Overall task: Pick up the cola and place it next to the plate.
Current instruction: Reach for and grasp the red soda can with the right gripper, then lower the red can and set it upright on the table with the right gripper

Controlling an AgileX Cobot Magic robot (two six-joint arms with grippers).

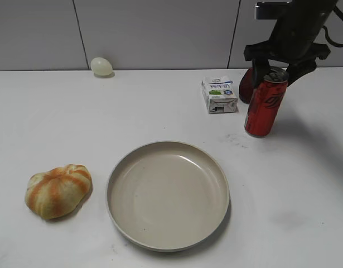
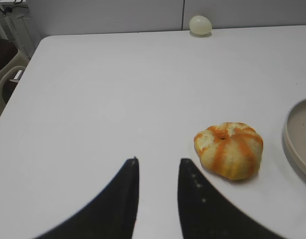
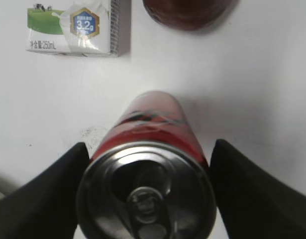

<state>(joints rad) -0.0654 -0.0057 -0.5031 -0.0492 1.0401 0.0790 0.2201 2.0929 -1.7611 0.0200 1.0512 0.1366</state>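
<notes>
The cola (image 1: 263, 106), a slim red can with a silver top, stands slightly tilted at the right back of the table, and I cannot tell whether its base touches the table. My right gripper (image 1: 276, 66) comes down from above, its fingers pressed on both sides of the can's top. In the right wrist view the cola (image 3: 153, 119) fills the space between the right gripper's (image 3: 149, 147) fingers. The beige plate (image 1: 112, 184) lies at the front middle, well apart from the can; its edge shows in the left wrist view (image 2: 297, 134). My left gripper (image 2: 157, 162) is open and empty over bare table.
A small milk carton (image 1: 219, 95) (image 3: 73, 27) and a dark red fruit (image 1: 245, 85) (image 3: 190, 12) sit just behind the can. An orange-striped bread roll lies left of the plate. A pale egg shape (image 1: 101, 66) (image 2: 200, 24) rests by the back wall.
</notes>
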